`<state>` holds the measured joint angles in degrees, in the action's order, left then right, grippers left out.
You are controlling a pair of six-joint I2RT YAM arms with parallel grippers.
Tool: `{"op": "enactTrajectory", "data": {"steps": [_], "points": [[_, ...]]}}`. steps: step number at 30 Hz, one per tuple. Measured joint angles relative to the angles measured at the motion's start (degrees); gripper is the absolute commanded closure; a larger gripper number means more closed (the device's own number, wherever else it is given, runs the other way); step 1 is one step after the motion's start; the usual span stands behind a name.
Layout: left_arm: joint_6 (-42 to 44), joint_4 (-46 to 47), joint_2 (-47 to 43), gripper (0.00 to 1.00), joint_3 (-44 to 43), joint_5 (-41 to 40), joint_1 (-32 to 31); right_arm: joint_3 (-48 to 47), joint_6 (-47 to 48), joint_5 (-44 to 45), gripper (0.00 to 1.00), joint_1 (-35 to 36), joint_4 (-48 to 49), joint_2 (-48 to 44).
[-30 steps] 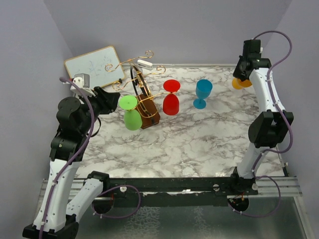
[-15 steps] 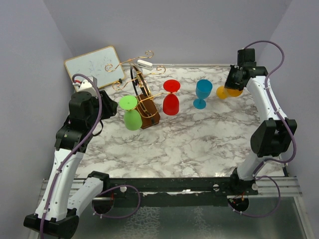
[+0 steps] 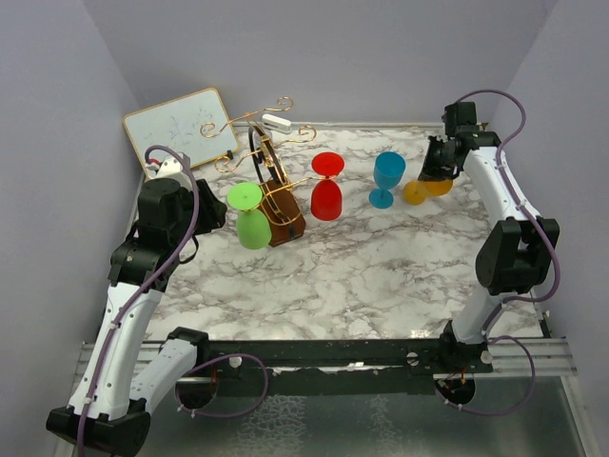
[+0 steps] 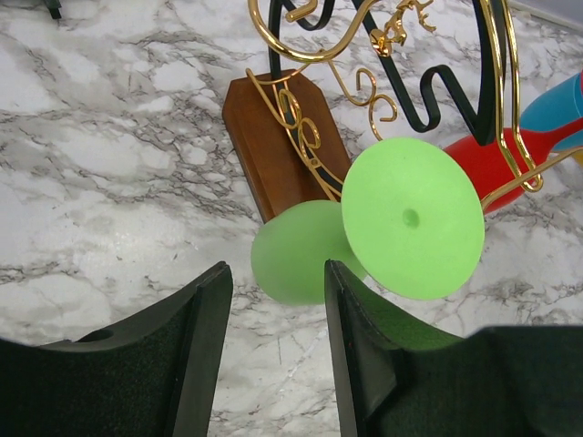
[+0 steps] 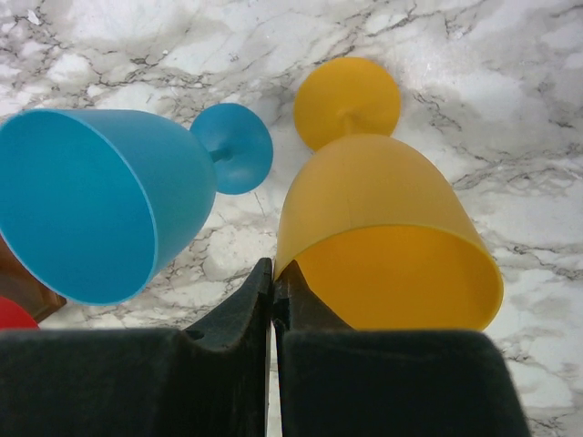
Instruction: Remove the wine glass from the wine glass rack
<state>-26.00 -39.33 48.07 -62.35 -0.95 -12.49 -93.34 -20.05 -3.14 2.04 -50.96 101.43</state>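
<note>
Evidently the green wine glass (image 3: 252,215) seems light, stiff plastic with a smooth, slippery skin, unlikely to break; it hangs foot-up from a curled arm on the left of the wine glass rack (image 3: 287,227), above the counter (image 3: 362,276). Probably the best hold is across the bowl, just below the stem, sliding it out along the arm, since the light rack may tip. The left tool (image 4: 275,296) stands released just beside that bowl, gripping nothing, while the right tool (image 5: 273,273) is clenched on the rim of an orange glass (image 5: 383,228).
</note>
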Motion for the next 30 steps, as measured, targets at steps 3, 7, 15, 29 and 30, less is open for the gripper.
{"op": "enactTrajectory", "data": {"steps": [3,7,15,29,30], "points": [[0.0,-0.3,0.0,0.44,0.6,0.0,0.0,-2.0,0.4,-0.9,0.85,0.2,-0.1,1.6],[0.0,-0.3,-0.3,0.43,1.1,0.0,0.0,-3.9,0.6,-2.3,0.72,0.7,-0.2,2.5],[0.0,-0.3,-0.8,0.43,2.7,0.0,0.0,-11.2,0.9,-4.0,0.68,1.7,-0.5,2.4],[-2.5,-1.1,-7.0,0.41,3.5,1.6,0.0,0.3,1.4,-13.8,0.59,2.6,3.5,-20.0],[-3.1,-1.1,-8.3,0.40,4.0,2.0,0.0,3.6,1.6,-16.0,0.59,2.7,4.7,-23.9]]}}
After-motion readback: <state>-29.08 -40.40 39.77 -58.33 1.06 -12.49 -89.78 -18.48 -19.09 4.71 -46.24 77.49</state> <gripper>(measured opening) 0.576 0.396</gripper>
